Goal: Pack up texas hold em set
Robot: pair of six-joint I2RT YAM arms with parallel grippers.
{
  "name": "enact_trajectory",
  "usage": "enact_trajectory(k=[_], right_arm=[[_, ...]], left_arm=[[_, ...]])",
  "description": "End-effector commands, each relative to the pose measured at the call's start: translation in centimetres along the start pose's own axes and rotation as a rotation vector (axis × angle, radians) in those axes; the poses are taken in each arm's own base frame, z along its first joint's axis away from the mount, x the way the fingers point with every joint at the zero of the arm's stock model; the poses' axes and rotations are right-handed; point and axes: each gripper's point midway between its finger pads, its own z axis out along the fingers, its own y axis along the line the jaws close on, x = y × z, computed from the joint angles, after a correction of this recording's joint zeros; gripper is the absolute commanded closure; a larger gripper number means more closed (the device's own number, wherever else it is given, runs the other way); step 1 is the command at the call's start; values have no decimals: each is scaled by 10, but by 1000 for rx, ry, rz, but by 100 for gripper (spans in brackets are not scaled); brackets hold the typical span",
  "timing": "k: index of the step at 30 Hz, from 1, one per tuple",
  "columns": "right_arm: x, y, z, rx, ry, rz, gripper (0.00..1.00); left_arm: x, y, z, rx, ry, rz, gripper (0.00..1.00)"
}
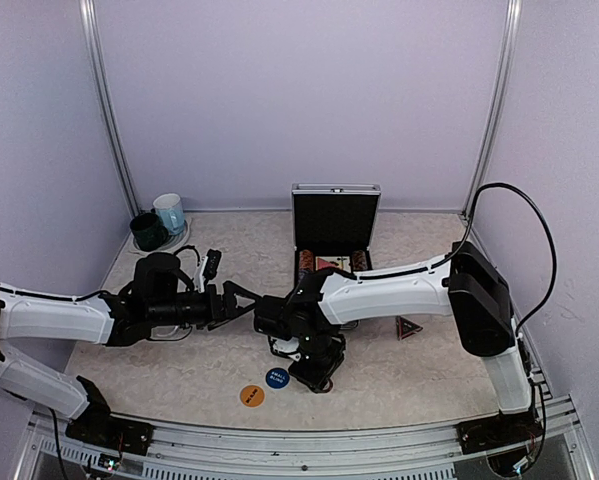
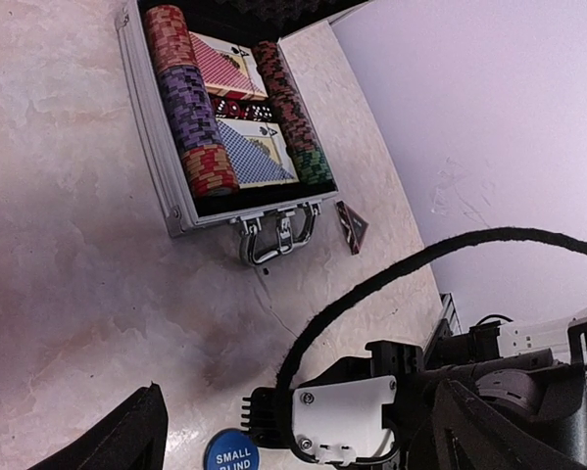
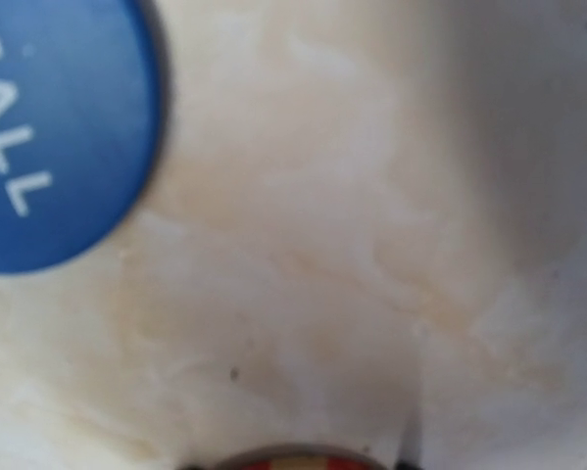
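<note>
Texas hold em set (image 1: 331, 263) is sitting mostly packed: orange button (image 1: 252, 396) and blue button (image 1: 277, 378) are lying loose at 6 o'clock beside the right gripper (image 1: 319, 375) (part open), left gripper (image 1: 247, 299) is hovering wide at 9, triangular marker (image 1: 409, 327) is lying at 3, and the filled case (image 1: 336, 215) is standing open at 12.

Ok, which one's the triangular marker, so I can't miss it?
Find the open silver case at the back of the table. The marker lies flat in front of it, to the right. It is dark and triangular; the blue button and orange button are round.
</note>
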Motion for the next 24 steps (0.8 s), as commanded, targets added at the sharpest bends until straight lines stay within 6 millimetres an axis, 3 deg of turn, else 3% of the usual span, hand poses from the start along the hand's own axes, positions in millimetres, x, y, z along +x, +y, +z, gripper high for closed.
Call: enact_trajectory(k=[1, 8, 14, 24], right_arm=[[16, -5, 20, 66, 75, -2, 63], [-6, -16, -14, 121, -45, 33, 62], [-13, -25, -40, 111, -119, 79, 62], [-4, -29, -40, 28, -145, 125, 62]], left_arm=[[0, 4, -2, -4, -14, 7, 7], [1, 5, -1, -2, -9, 3, 7], [3, 5, -1, 0, -5, -1, 7], [6, 3, 0, 13, 2, -4, 7]])
